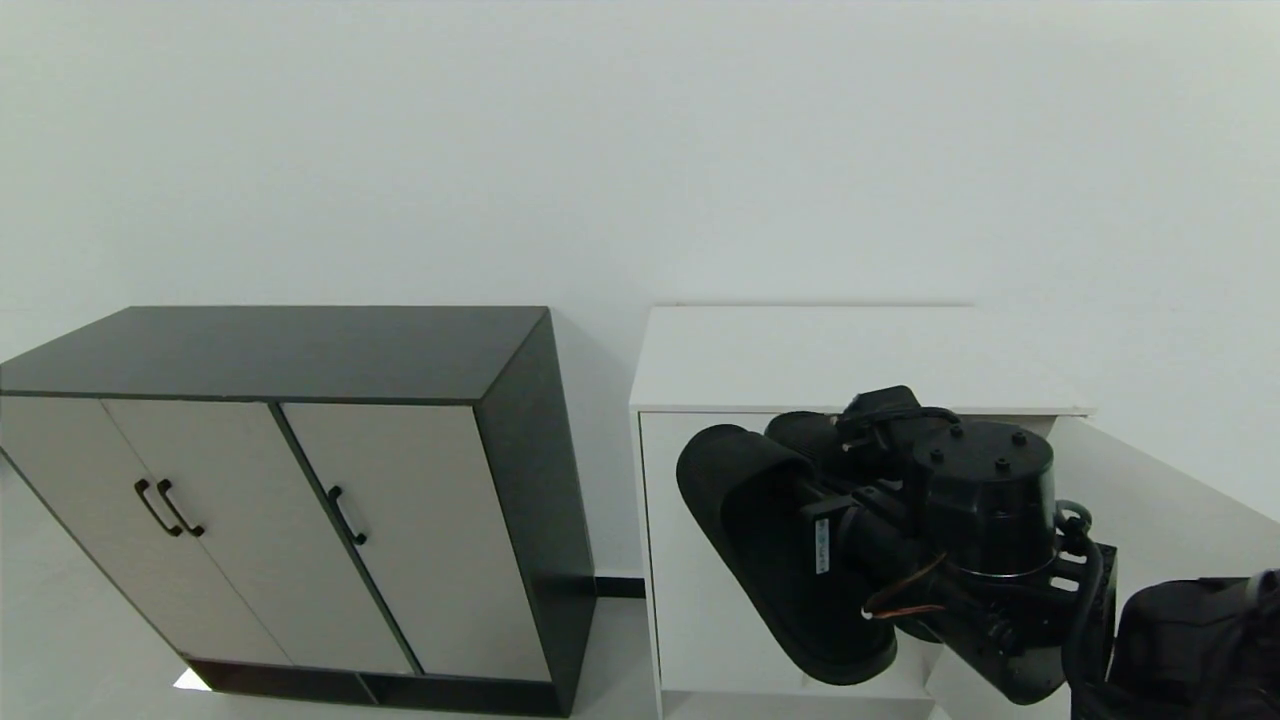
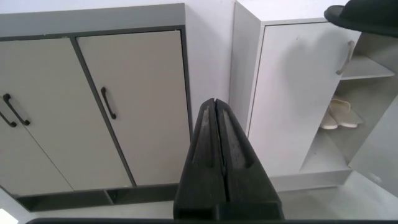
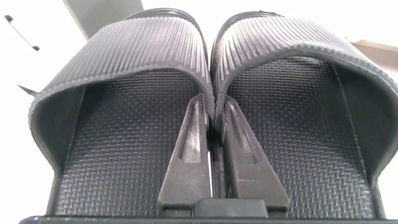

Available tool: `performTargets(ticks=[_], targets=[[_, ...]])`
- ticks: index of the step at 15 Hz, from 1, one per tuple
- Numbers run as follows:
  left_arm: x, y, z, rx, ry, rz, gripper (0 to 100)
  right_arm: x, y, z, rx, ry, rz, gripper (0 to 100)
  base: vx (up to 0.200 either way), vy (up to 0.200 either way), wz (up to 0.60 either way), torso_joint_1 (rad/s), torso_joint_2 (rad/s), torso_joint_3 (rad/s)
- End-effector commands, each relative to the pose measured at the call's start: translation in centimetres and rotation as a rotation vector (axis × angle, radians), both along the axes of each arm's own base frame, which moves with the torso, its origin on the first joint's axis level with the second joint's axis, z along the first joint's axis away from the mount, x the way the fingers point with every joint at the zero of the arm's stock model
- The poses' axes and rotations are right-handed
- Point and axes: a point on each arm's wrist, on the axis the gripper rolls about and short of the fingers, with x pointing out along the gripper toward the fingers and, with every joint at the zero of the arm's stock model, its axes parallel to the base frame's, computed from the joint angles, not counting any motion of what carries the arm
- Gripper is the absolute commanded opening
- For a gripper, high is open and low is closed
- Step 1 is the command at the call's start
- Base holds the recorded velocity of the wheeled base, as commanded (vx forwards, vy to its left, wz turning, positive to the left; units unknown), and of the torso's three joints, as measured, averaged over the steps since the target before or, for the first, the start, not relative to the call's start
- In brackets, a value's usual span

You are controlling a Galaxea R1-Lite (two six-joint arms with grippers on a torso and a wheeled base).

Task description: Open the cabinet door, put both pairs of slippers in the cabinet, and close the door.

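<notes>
I hold the black slippers (image 3: 124, 74) pinched in my right fingers (image 3: 186, 155) before the white cabinet (image 1: 800, 360); left fingers (image 2: 202, 149) closed, empty.

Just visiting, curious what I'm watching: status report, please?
Right gripper shut on black slippers, held before white cabinet. Left gripper shut, empty. White slippers on shelf inside, door open. No obstacle seen.

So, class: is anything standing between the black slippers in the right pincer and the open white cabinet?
Nothing visible does. The black slippers, clamped in the right pincer, hang before the white cabinet, whose shelves lie exposed. Only the white slippers take up part of one shelf.
</notes>
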Motion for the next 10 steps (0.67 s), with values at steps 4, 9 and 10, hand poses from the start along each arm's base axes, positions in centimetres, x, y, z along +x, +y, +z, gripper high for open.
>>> performTargets(ticks=[4,9,10], targets=[[0.0,0.0,-0.01,0.0,0.001,0.001,0,0.05,0.11,-0.22,-0.005,0.005,0.002,0,0.0,0.0,0.0,0.0,0.0,0.0],[0.0,0.0,-0.01,0.0,0.001,-0.001,0,0.0,0.05,-0.18,0.002,-0.003,0.001,0,0.0,-0.2,0.0,-0.001,0.0,0.001],[0.01,0.0,-0.01,0.0,0.003,0.001,0,-0.01,0.04,-0.2,0.002,-0.003,0.001,0,0.0,-0.2,0.0,0.002,0.0,0.002]])
